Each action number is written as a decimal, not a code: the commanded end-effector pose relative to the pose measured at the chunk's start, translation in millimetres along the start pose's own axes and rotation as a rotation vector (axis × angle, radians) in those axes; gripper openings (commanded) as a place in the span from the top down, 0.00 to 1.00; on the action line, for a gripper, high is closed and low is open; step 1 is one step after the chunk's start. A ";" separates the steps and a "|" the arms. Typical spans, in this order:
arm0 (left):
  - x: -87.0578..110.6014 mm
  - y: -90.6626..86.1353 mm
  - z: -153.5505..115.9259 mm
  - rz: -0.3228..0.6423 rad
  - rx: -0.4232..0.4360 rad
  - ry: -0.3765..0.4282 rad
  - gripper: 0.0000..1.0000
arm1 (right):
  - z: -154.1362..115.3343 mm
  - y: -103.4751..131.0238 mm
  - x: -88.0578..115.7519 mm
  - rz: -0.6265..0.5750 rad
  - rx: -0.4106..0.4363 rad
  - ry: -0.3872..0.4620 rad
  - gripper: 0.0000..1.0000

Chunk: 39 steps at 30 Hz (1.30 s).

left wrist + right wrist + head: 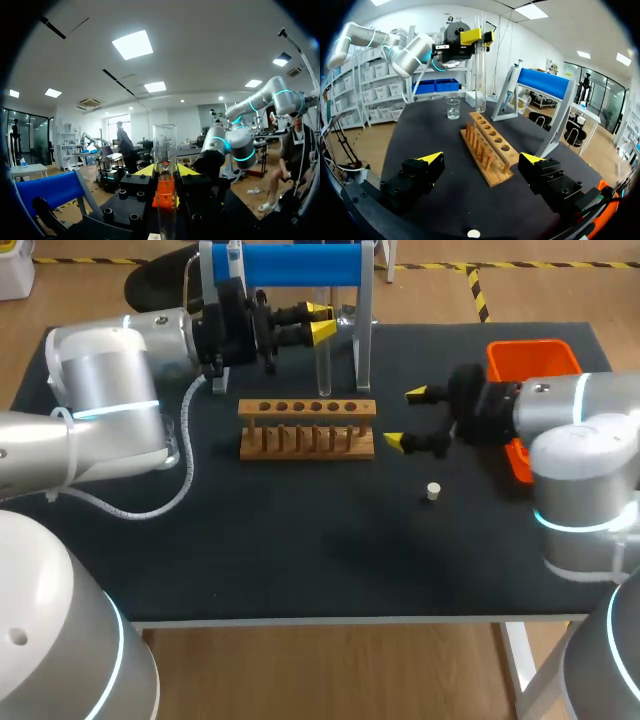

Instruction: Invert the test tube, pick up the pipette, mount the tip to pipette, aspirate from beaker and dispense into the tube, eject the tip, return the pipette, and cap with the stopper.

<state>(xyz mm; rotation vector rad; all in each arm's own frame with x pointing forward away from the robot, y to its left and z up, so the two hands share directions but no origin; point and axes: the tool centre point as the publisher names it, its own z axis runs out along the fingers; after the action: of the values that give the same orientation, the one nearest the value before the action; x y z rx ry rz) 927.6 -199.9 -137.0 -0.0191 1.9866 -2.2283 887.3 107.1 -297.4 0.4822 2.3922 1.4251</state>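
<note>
My left gripper (320, 325) is shut on a clear test tube (323, 365) and holds it upright behind the wooden rack (307, 428). In the left wrist view the tube (165, 147) stands between the yellow tips of the gripper (166, 172). From the right wrist, the tube (480, 70) hangs with its rounded end well above the table, beyond the rack (487, 145). My right gripper (405, 418) stands open to the right of the rack, holding nothing. A small white stopper (432, 491) lies on the mat near it. The pipette (512, 82) hangs on the blue stand (542, 82).
A small glass beaker (453, 108) sits on the mat past the rack's far end. An orange bin (530, 358) is at the back right, behind my right arm. The blue stand (290, 265) rises at the table's back edge.
</note>
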 end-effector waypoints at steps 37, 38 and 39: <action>-1.2 -0.3 0.4 -0.002 -0.002 0.003 1.00 | 93.6 -7.7 -5.2 0.118 0.053 -0.078 0.00; -1.2 -0.3 0.4 -0.002 -0.002 0.003 1.00 | 93.4 -7.8 -5.6 0.117 0.053 -0.079 0.00; -1.2 -0.3 0.4 -0.002 -0.002 0.003 1.00 | 93.3 -7.9 -5.9 0.116 0.053 -0.080 0.00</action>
<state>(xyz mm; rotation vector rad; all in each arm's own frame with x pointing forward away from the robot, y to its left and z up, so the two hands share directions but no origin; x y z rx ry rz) 927.5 -199.9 -137.0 -0.0185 1.9869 -2.2285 932.2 174.5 -345.7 0.6885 2.3801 1.3631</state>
